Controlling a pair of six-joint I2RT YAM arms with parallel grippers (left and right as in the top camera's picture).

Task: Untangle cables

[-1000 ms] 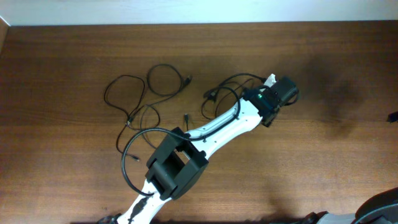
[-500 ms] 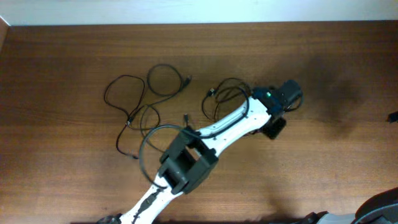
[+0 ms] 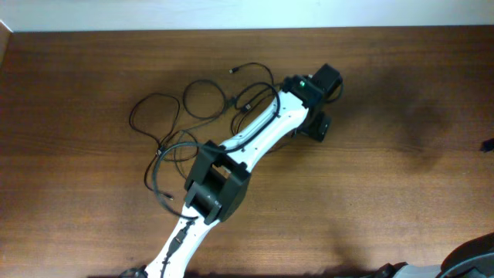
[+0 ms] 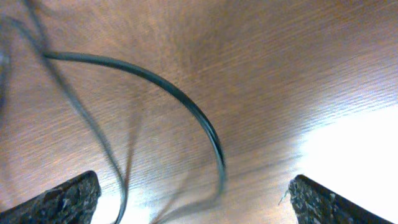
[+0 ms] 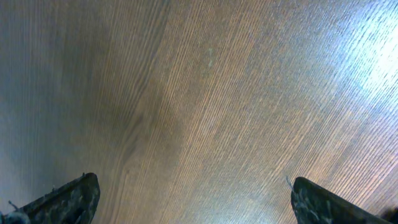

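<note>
Swinging back and to its left goes the left arm, and one strand has travelled with it, its loop now lying farther up the table than a second ago.

Right in close, the left gripper [image 4: 202, 200] is spread wide. Its two rough black fingertips sit at the bottom corners of the wrist view, clamping nothing. One thin, glossy black cable [image 4: 186, 101] arcs across the wood between them, smooth and round, with a second, blurrier strand to its left. Whether the cord touches a finger, I can't tell.

Over on the other side, the right gripper [image 5: 199, 200] is just as wide open, hanging over bare wood with no cord in its view.

From above, the cables [image 3: 160, 145] lie left of centre as slack, springy loops, crossing each other where they meet. They're partly spread out, but not separated yet. A small plug [image 3: 233, 71] marks the far end of the shifted strand, beyond the arm.

I'd call this mid-task, with no strand being pulled out of the bunch. The next move calls for closing on a single cord away from the crossings and drawing it clear without dragging its neighbours.

The table [image 3: 401, 185] is brown, straight-grained wood with a slight sheen, and a pale wall [image 3: 231, 14] runs along the far edge.
</note>
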